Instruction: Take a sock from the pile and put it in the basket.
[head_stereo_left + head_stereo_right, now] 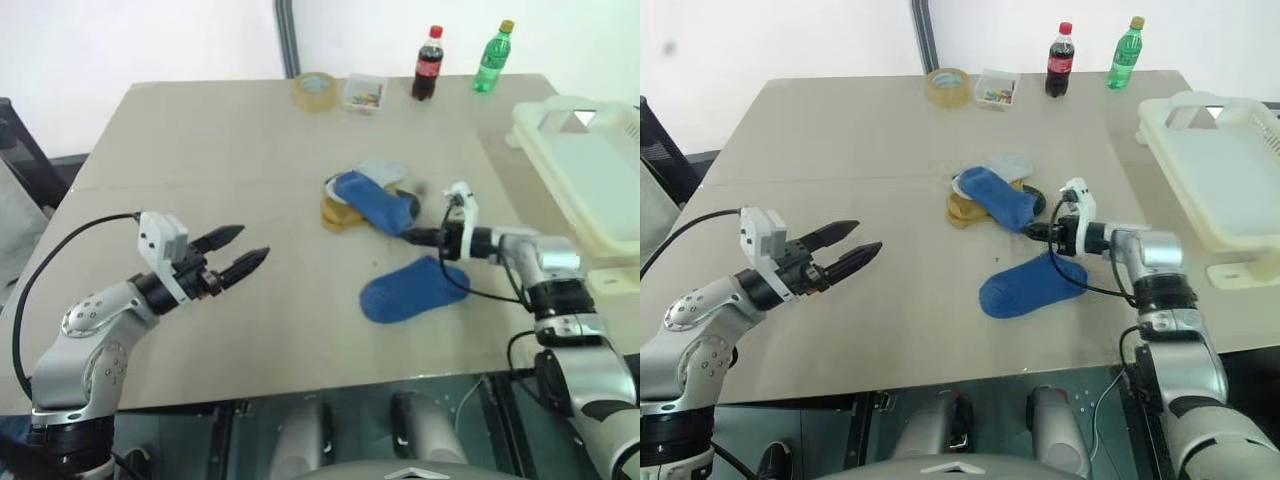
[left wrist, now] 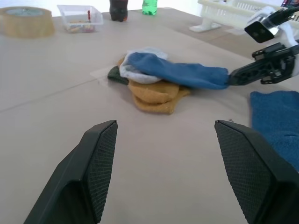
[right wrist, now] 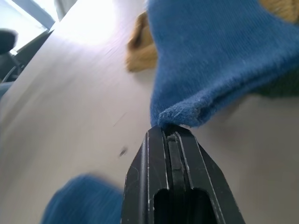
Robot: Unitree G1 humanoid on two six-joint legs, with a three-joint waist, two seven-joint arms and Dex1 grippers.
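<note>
Far back on the table stood one roll of tape, one small clear box and two bottles, well apart from the socks. One loose blue sock lay at about five o'clock from the pile. Nothing but the right gripper and its arm stood between the pile and the cream-white basket, off at two o'clock. Blue, pale grey, yellow and dark socks made up the pile. Its top blue sock was pinched at the edge by the clenched right gripper. The left gripper hung at eight o'clock, fingers spread and holding nothing.

Beige table, sock pile, blue sock, basket, bottles
</note>
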